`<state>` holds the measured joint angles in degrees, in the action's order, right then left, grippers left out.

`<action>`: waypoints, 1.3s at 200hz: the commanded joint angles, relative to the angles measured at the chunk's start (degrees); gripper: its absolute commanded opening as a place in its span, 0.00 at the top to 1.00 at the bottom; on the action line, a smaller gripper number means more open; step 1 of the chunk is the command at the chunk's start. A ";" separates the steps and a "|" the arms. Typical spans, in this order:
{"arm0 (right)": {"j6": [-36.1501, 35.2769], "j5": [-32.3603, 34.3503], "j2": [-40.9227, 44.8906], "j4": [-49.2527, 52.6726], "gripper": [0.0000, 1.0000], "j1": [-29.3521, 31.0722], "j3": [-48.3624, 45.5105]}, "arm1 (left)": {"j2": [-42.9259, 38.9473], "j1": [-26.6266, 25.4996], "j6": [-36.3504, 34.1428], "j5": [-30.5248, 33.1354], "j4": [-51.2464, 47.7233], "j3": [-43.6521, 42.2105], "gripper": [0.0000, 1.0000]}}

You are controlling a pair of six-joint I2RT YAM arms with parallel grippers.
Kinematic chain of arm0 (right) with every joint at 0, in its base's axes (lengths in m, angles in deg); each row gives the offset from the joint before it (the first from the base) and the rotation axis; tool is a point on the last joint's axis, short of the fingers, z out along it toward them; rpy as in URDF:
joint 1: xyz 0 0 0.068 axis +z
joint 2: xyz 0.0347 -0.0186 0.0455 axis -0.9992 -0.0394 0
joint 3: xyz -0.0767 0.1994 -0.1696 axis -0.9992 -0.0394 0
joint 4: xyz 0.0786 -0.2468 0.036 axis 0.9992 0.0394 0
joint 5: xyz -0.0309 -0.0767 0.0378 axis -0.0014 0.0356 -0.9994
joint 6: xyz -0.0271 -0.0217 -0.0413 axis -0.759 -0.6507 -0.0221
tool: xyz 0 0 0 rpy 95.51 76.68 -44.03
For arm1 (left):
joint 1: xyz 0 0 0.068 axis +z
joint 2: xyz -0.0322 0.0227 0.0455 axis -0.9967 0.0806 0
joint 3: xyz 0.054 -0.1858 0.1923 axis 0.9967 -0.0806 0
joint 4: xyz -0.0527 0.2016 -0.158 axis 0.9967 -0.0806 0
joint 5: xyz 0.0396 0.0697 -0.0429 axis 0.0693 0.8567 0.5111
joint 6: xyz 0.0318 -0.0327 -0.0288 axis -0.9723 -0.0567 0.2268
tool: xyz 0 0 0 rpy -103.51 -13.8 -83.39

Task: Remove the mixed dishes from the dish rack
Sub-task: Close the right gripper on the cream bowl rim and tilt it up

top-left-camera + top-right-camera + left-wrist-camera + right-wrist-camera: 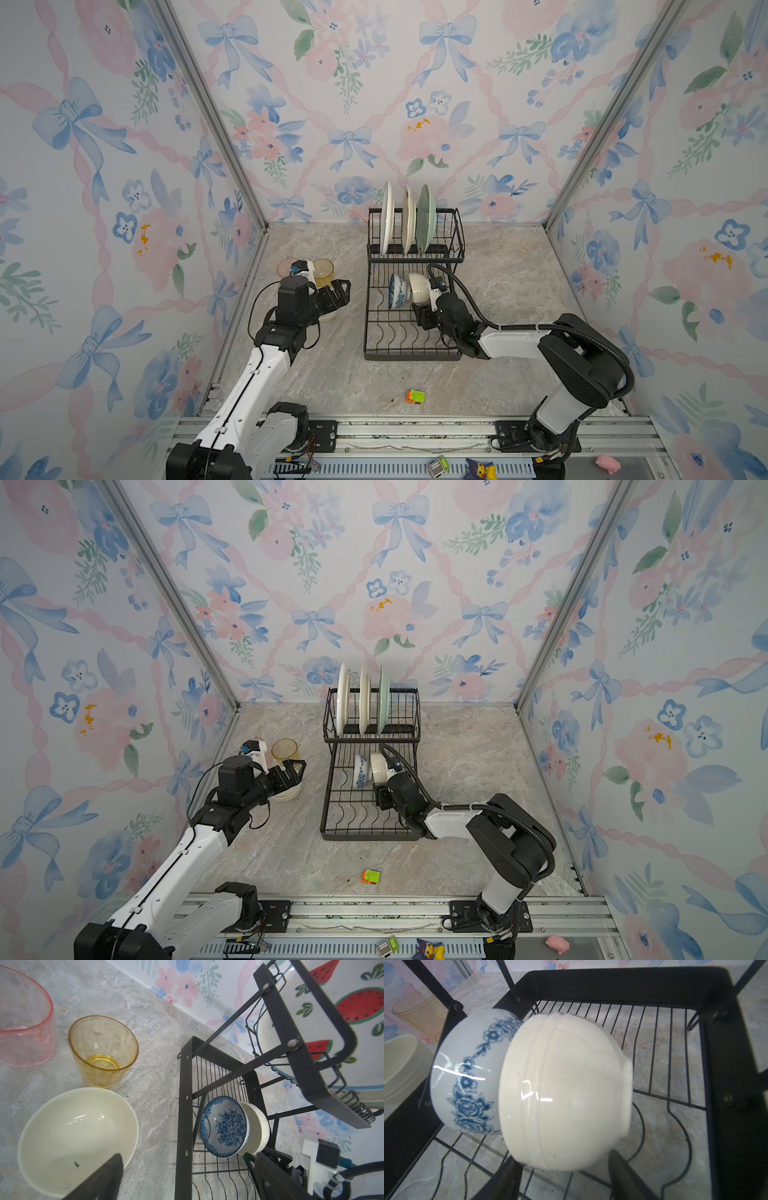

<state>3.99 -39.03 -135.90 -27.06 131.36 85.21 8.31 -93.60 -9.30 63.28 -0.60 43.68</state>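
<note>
One blue bowl (467, 1084) against white bowl (562, 1088), right jaws astride, grip unclear, left jaws wide, empty

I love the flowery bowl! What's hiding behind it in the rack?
A white bowl stands on its side right behind the blue flowery bowl, on the lower tray of the rack. Its inside is covered and can't be seen.

Rack (411, 356) ctr-back on table (519, 291): 3 plates (409, 220) upright in upper basket (456, 232) at 12 o'clock end, 2 bowls (417, 286) on edge, touching, in lower tray (386, 332). At rack's 9 o'clock, on table: 2 tumblers (324, 270) side by side, another bowl (76, 1124) at their 6. Toy block (415, 396) at rack's 6, well apart.
</note>
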 commanded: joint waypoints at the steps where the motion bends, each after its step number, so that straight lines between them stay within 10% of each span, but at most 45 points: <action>1: -2.04 2.75 0.74 0.74 0.34 0.18 1.12 | 0.39 -0.30 0.56 -0.55 0.48 -0.70 0.02; 260: -1.32 -5.80 -1.39 0.07 0.18 -5.01 3.44 | 1.03 -0.38 0.20 -0.49 0.52 -0.47 0.02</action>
<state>2.68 -44.41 -135.84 -26.71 127.73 86.93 8.87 -93.63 -9.30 63.28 -0.58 43.61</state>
